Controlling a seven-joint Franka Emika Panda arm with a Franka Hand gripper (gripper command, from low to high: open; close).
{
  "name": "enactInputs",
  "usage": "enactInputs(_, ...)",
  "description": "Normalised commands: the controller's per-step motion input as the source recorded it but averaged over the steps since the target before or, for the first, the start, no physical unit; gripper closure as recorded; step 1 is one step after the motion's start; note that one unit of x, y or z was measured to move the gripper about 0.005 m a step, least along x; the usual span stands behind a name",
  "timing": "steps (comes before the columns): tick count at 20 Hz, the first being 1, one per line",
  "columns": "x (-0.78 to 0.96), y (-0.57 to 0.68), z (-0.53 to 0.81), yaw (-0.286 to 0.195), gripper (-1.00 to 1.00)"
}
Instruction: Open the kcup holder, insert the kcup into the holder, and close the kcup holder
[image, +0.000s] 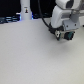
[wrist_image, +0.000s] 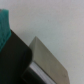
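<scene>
Right now the gripper (image: 65, 36) hangs low over the table (image: 30, 55), maybe pinching something green, though nobody can tell, so it should move slowly.

From the exterior view I see the pale worktop (image: 30, 57) lying bare across the whole front and the exterior view's left, so I have broad passage there. The arm (image: 64, 14) hangs at the far right of that view, its gripper (image: 65, 35) low over the worktop, with something green at its tip; I cannot tell how the jaws stand. Behind, along the back edge, a dark strip of clutter (image: 11, 20) and a white upright object (image: 25, 11) wall off that side. In the wrist view a black body (wrist_image: 16, 62) and a grey-edged block (wrist_image: 47, 62) sit close under the camera, with a green patch (wrist_image: 4, 25) beside them; the pale surface beyond them is free.
</scene>
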Motion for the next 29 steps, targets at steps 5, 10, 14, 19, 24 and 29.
enactInputs(5,-0.91,0.52,0.0,0.024,-1.0)
enactInputs(10,-0.9,0.55,0.0,0.018,-1.0)
enactInputs(14,-0.83,0.55,0.02,0.022,-1.0)
enactInputs(19,-0.01,0.44,0.71,0.041,-1.0)
enactInputs(24,0.27,0.14,0.92,0.005,-1.0)
enactInputs(29,0.06,0.01,0.06,-0.009,-1.0)
